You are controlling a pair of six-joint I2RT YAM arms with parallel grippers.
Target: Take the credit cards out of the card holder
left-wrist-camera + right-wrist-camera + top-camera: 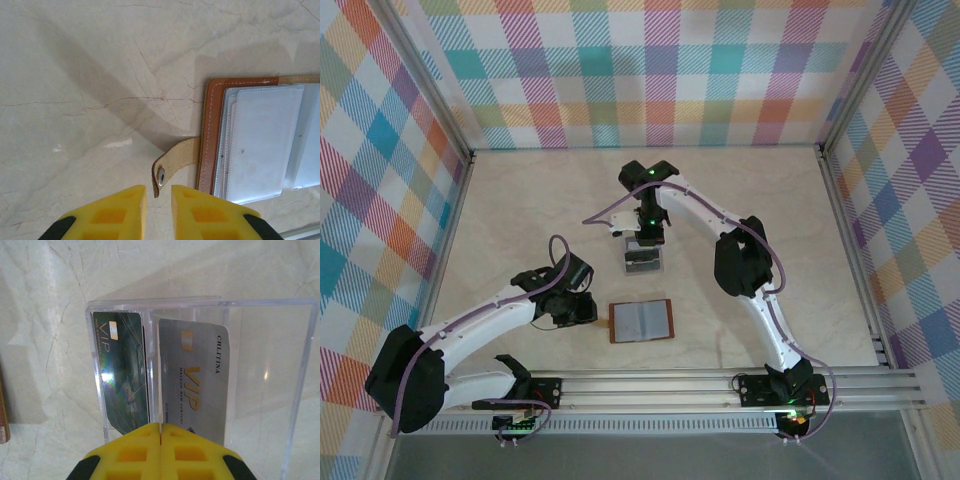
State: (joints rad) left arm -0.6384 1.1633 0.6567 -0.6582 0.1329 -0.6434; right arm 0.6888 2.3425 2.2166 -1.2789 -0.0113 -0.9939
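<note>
We see a cream marble-patterned tabletop (520, 200) closed in by walls of pastel plaid cloth (620, 60). The reddish-brown leather card holder (641, 321) lies open and flat near the front middle of the table, its greyish clear pockets (262, 142) facing up.

The left gripper (582, 308) sits low just to the left of the card holder. In its wrist view the 2 yellow fingertips stand slightly parted, with a narrow gap between them and nothing in it (158, 192). The holder's tan snap tab (175, 161) curls up off the table just ahead of that gap, close to the fingertips, though we cannot tell if it touches them. The stitched leather edge lies just to the right of the tab.

Further back, the right gripper (646, 238) hangs over a clear plastic box with upright dividers (642, 260). Its yellow fingertips are pressed together (160, 426), and we see nothing caught between them. Both credit cards lie face up in the box, just beyond the fingertips: the dark glossy VIP card (122, 370) in the left compartment, and the pale grey VIP card (195, 375) in the compartment beside it, tilted slightly.
</note>
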